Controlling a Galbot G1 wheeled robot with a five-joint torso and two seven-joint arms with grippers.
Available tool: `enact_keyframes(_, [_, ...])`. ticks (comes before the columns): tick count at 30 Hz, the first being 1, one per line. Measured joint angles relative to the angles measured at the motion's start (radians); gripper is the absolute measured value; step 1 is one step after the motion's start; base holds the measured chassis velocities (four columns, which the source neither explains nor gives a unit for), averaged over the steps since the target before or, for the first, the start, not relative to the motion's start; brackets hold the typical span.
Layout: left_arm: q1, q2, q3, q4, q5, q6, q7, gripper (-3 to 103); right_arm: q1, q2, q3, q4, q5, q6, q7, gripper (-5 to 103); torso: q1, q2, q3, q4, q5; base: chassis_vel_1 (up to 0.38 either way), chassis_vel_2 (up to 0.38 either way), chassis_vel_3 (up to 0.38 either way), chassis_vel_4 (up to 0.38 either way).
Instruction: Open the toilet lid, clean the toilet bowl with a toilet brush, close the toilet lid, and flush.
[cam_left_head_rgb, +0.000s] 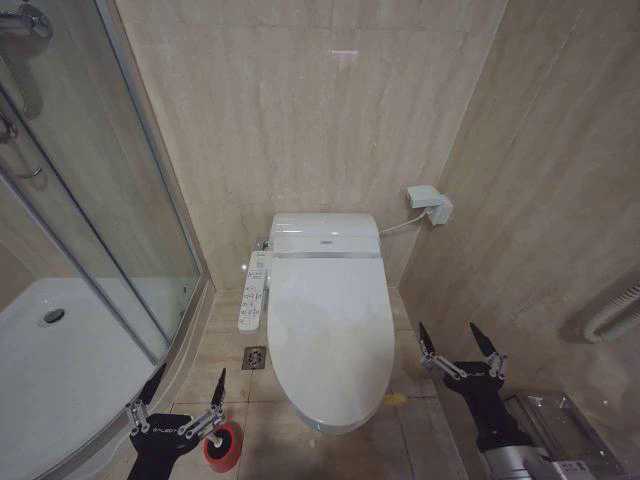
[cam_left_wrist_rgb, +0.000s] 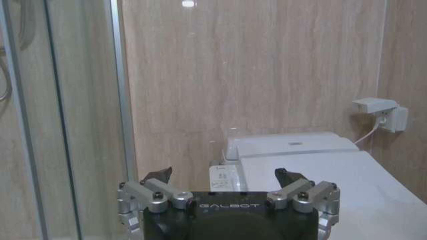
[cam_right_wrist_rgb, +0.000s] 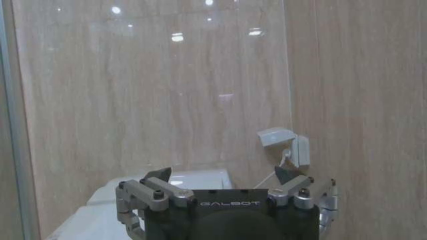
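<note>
The toilet lid (cam_left_head_rgb: 330, 320) lies shut over the bowl in front of me, so I judge that nothing of the task is done yet. My left gripper (cam_left_head_rgb: 178, 398) hangs with spread jaws near the left side, just above the toilet brush (cam_left_head_rgb: 222, 445) in its red holder on the floor. My right gripper (cam_left_head_rgb: 458, 350) waits with spread jaws at the right of the toilet.

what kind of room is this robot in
Most likely a small home or hotel bathroom: a floor toilet with its toilet lid shut, a glass shower enclosure with a white tray on the robot's left, and tiled beige walls.

Toilet brush (cam_left_head_rgb: 222, 445) behind left end effector (cam_left_head_rgb: 186, 388)
</note>
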Motion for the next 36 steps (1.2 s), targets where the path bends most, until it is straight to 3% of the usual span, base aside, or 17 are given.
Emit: enact_keyframes(36, [0.0, 0.0, 0.0, 0.0, 0.0, 0.0, 0.0, 100, 0.0, 0.0, 0.0, 0.0, 0.0, 0.0, 0.0, 100, 0.0, 0.0, 0.0, 0.0001, 0.0, -0.052, 0.054, 0.054, -0.052])
